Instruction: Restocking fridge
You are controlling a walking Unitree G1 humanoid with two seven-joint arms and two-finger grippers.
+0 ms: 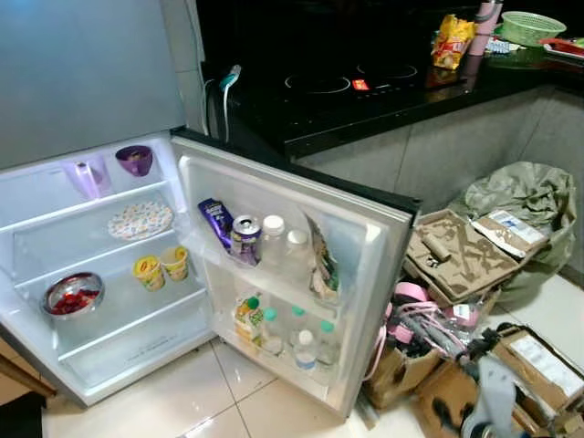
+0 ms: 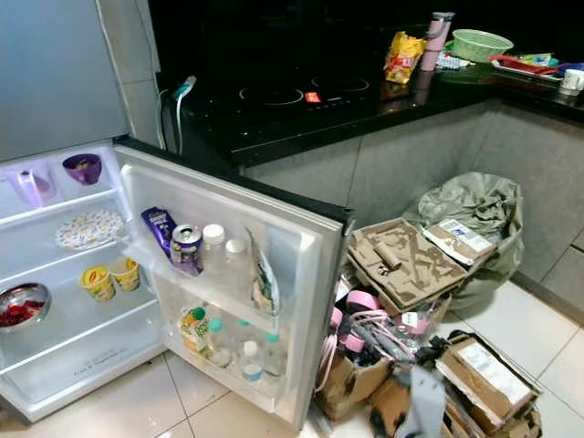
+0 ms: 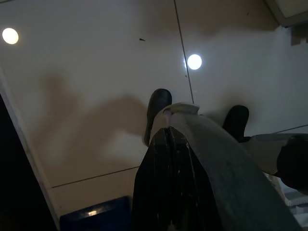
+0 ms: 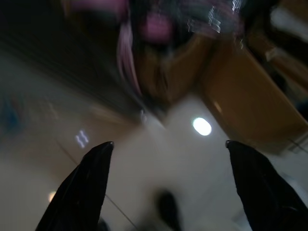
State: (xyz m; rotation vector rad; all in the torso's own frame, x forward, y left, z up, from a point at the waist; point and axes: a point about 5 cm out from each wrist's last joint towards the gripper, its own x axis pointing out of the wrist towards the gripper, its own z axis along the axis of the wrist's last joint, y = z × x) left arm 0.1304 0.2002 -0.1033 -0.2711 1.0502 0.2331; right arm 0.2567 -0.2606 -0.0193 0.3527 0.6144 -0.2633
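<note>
Fridge (image 1: 82, 82) fills the left half of the head views, door (image 1: 365, 274) swung wide open toward frame center. Black counter (image 1: 365, 91) w/ induction hob runs across the top; yellow snack bag (image 1: 452, 41) and green basket (image 1: 532, 27) sit at upper right. Lower right: pile of cardboard boxes (image 1: 456, 255), a grey-green sack (image 1: 529, 196) behind them, pink straps (image 1: 420, 310) draped over the box nearest the door.

Inside, shelves top to bottom: lilac jug (image 1: 85, 178) beside a purple bowl (image 1: 134, 160); patterned plate (image 1: 140, 220); two yellow cups (image 1: 161, 267) side by side; steel bowl (image 1: 72, 295) w/ smth red in it, lower left. Door upper rack: purple packet (image 1: 216, 219), can (image 1: 245, 239), two white-cap bottles (image 1: 283, 245), a pouch at the rack's right end. Door lower rack: juice carton (image 1: 246, 318) and several green- and blue-capped bottles (image 1: 297, 333).

Right gripper (image 4: 168, 144) in its wrist view: fingers spread wide, nothing held, over pale floor tile w/ blurred boxes and pink straps beyond. Left gripper (image 3: 166, 144) in its wrist view: fingers pressed together, nothing held, pointing at floor tile.
</note>
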